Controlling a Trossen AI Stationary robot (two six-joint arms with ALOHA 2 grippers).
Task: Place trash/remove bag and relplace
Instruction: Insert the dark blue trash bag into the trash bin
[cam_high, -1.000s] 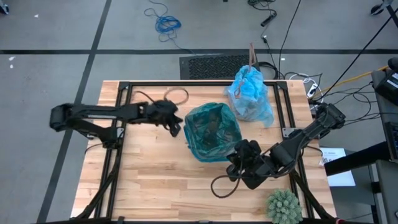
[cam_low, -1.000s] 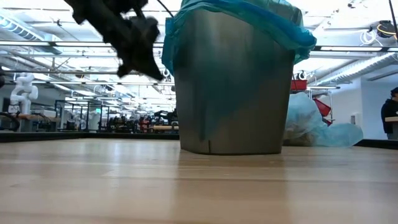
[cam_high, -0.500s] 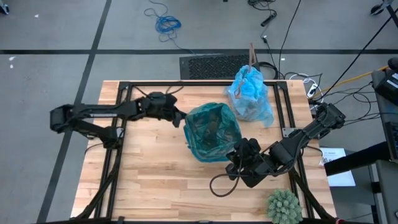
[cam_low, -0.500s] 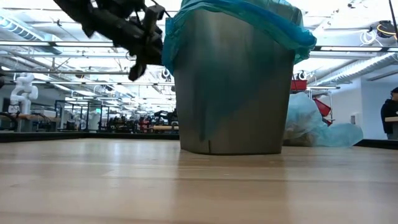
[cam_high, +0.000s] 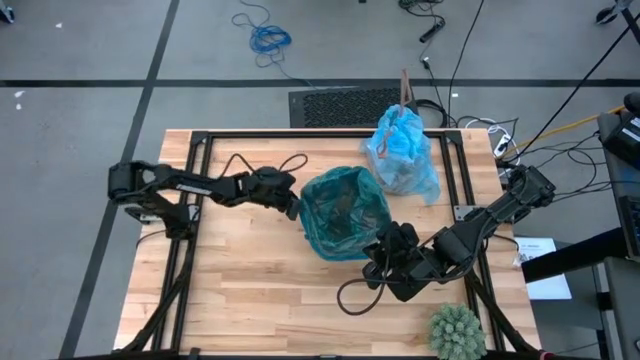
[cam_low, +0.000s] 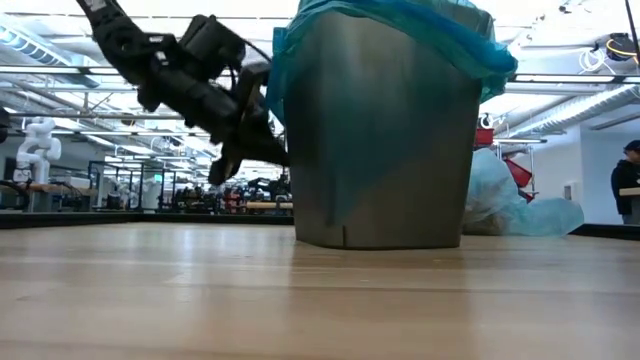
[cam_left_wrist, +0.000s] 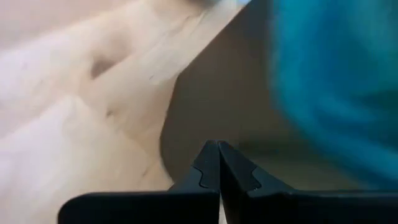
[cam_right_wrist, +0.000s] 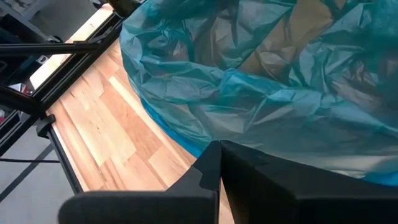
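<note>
The pale sky-blue, crinkly plastic bag (cam_high: 402, 152) sits knotted and bulging at the far edge of the light wooden plank table (cam_high: 240, 280), brown scraps showing dimly through its thin skin; from the low view it slumps behind the bin (cam_low: 505, 200). Just in front of it stands the small dark grey bin (cam_low: 385, 150), lined with a darker teal-green plastic bag (cam_high: 340, 210) folded over its rim. The left gripper (cam_high: 292, 207) hangs right beside the bin's left wall, jaws pressed fully together, holding nothing. The right gripper (cam_high: 377, 252) sits at the bin's near right side, jaws likewise closed and empty. A spiky green ball (cam_high: 457, 330) rests at the table's near right corner. Cables trail across the grey floor (cam_high: 80, 120); beyond the table, a lit workshop with ceiling beams.
</note>
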